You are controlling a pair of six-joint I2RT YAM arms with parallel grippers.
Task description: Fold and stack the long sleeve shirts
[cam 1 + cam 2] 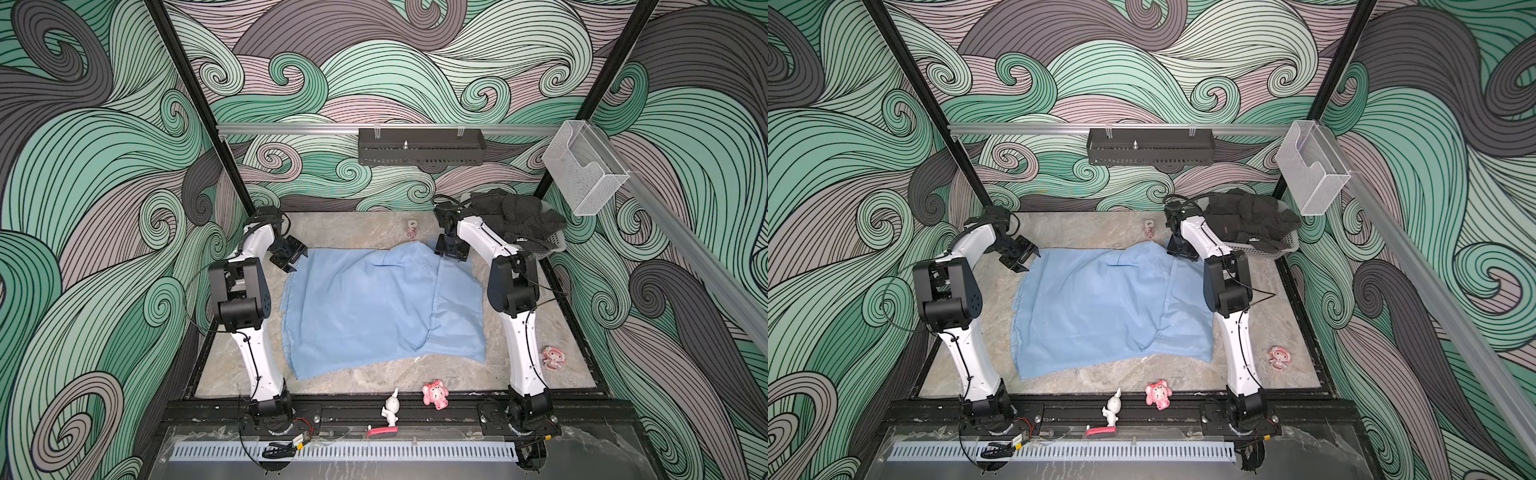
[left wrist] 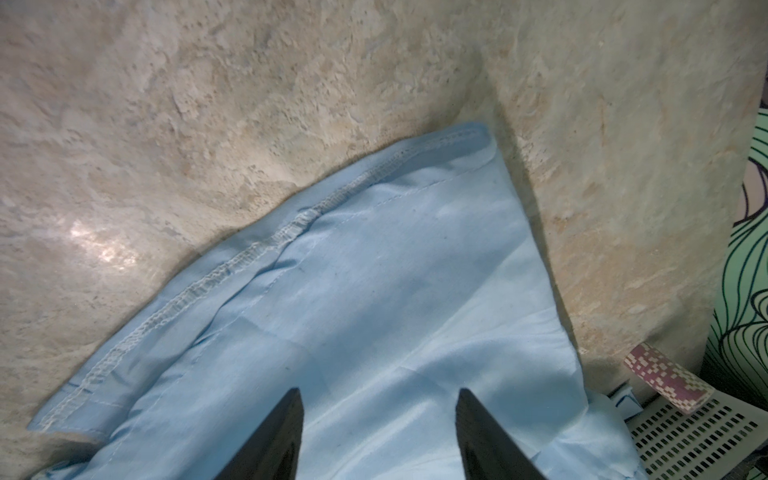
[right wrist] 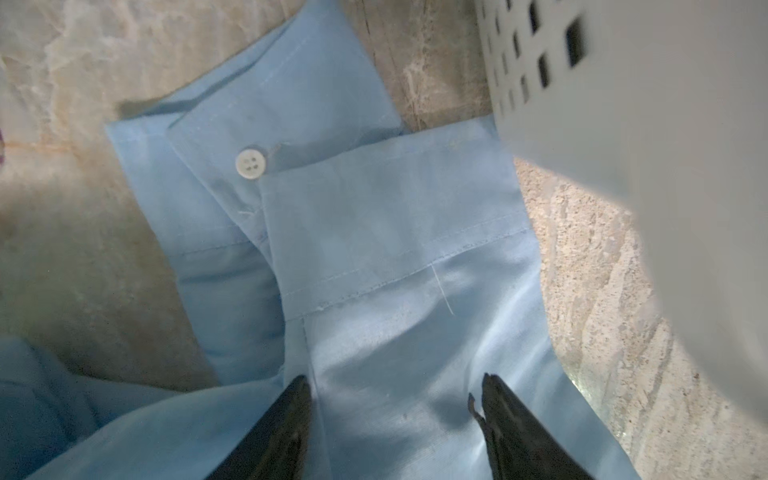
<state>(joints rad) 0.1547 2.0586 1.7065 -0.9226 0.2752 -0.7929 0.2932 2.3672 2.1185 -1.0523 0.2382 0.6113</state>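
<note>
Left end effector hangs with jaws spread at the upper-left corner of the large light-blue woven long sleeve shirt, my right end effector likewise spread over its buttoned cuff at upper right — neither pinches cloth. The shirt lies flat mid-frame on the stone-look bench, its far edge running between them.

Right wrist view: a pale basket, blurred and cut off at the edge; the blue shirt also runs out of view. A small patterned object on the far counter is too tiny to identify.
</note>
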